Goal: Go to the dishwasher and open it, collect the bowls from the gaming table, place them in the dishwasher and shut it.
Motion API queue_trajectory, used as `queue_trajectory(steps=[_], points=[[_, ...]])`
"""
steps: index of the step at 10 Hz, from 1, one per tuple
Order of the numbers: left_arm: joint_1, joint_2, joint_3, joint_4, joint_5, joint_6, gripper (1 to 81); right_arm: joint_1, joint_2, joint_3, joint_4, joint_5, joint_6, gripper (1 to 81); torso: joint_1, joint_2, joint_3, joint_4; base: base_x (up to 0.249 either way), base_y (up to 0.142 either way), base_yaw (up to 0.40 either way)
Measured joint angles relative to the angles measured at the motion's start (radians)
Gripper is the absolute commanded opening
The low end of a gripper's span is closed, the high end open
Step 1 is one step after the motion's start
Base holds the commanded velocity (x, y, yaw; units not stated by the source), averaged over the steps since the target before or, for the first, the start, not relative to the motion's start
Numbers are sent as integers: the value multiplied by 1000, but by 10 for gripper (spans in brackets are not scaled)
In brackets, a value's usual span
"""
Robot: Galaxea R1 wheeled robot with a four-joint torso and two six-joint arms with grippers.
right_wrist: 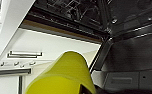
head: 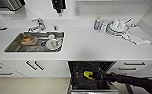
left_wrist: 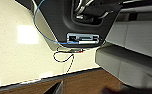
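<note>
- Looking down, I see the sink (head: pixel 34 42) with dishes set in the white surface (head: pixel 92 45).
- Dishwasher (head: pixel 90 75) stands open beneath it.
- My right gripper (head: pixel 93 75) holds a yellow bowl (head: pixel 88 74) over its rack.
- Left gripper: I cannot tell.

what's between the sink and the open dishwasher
In the head view, a strip of white countertop and white cabinet doors lie between the sink and the dishwasher.
</note>
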Motion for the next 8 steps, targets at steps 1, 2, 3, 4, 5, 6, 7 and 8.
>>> queue_trajectory(steps=[1,2,3,4,5,6,7,8], points=[[1,1,-2,0,0,0,811,17,1,-25,1,-15,-3,811,0,0,0,0,0,0,0],[1,3,-2,0,0,0,811,36,-11,-51,3,-22,10,811,0,0,0,0,0,0,0],[1,4,-2,0,0,0,811,51,-32,-66,6,-21,15,811,0,0,0,0,0,0,0],[1,4,-2,0,0,0,811,56,-51,-66,8,-21,15,811,0,0,0,0,0,0,0],[1,9,-3,0,0,0,811,49,-84,-32,8,-25,15,811,0,0,0,0,0,0,0],[1,18,-7,0,0,0,811,46,-119,22,8,-33,15,811,0,0,0,0,0,0,0],[0,30,-20,0,0,0,811,47,-168,89,8,-57,15,811,0,0,0,0,0,0,0],[-2,39,-39,-7,0,0,811,43,-223,139,8,-83,15,811,0,0,0,0,0,0,0]])
